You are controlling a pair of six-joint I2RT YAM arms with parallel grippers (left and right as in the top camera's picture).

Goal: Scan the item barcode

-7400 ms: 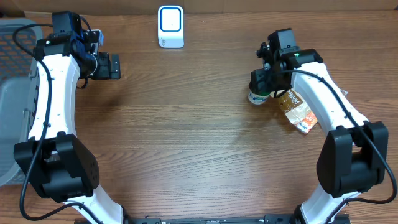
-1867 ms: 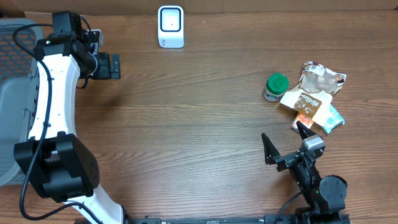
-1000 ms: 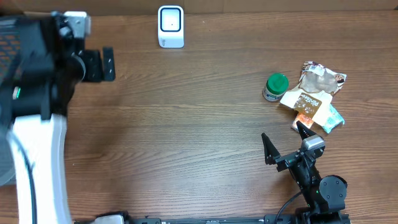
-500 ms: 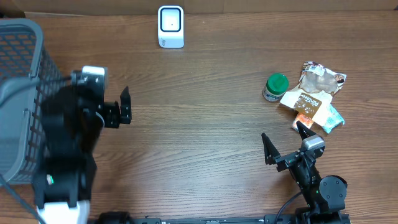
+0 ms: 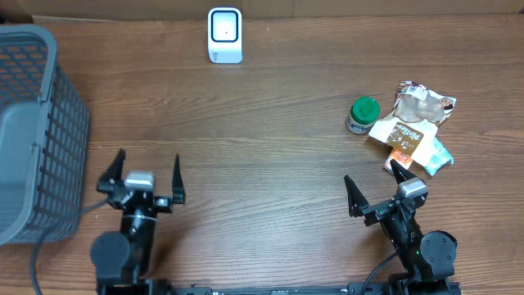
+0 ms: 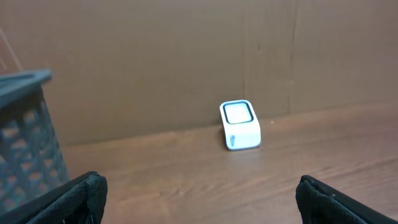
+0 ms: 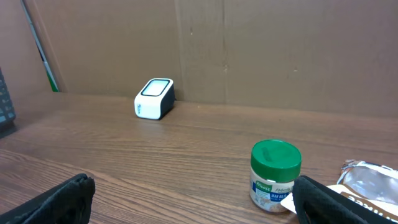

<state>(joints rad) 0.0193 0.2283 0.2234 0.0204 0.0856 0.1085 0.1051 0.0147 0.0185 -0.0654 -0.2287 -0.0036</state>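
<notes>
Looking level, only the right wrist view shows the jar (image 7: pixel 275 176) label.

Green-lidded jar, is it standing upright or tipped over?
Upright. The jar sits on its base, green lid on top and label level, in the right wrist view.

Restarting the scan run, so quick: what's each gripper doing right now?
Left gripper: open, holding nothing.
Right gripper: open, holding nothing.
</notes>
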